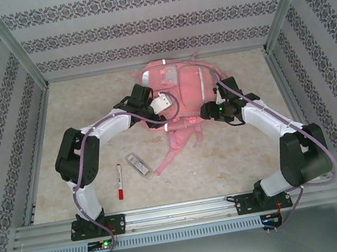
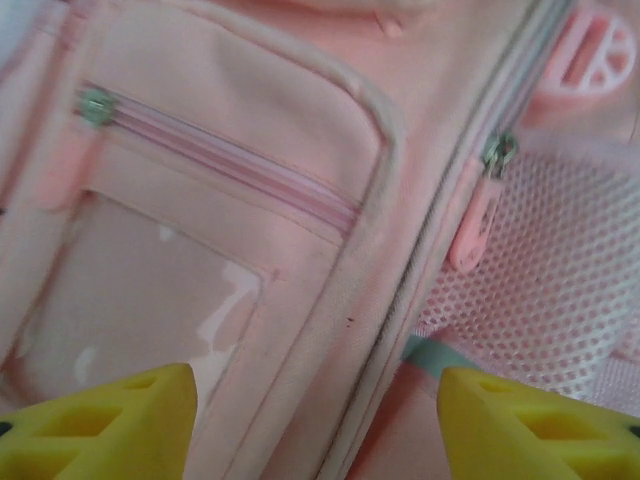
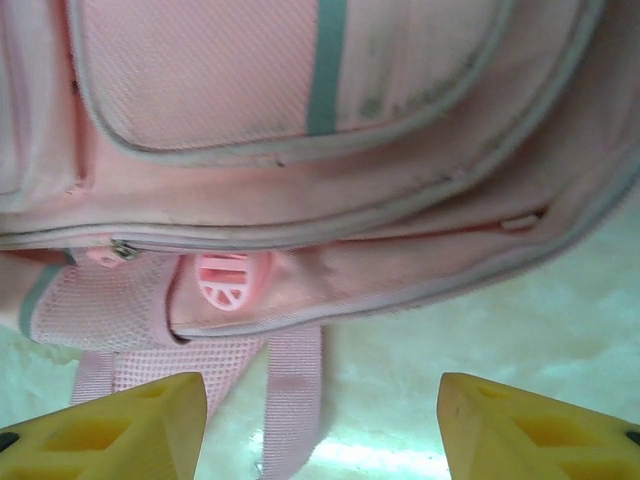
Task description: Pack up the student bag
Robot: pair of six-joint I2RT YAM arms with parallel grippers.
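The student bag [image 1: 175, 87], a big pink backpack, lies flat at the back middle of the table. My left gripper [image 1: 162, 103] hovers over its left half. Seen from the left wrist, its yellow fingers [image 2: 100, 425] stand wide apart above a zip seam [image 2: 400, 300], a clear-window pocket [image 2: 140, 290] and a pink zip pull [image 2: 472, 228], with nothing pinched; the left gripper [image 2: 318, 425] is open. My right gripper [image 1: 208, 111] sits at the bag's right edge. In the right wrist view the right gripper [image 3: 320, 425] is open, with a loose pink strap [image 3: 292, 400] and bare table between its fingers.
A red marker [image 1: 120, 181] and a small grey-clear box [image 1: 138, 163] lie on the table in front of the bag, left of centre. A long pink strap [image 1: 175, 147] trails from the bag toward the front. Metal frame posts and patterned walls surround the table.
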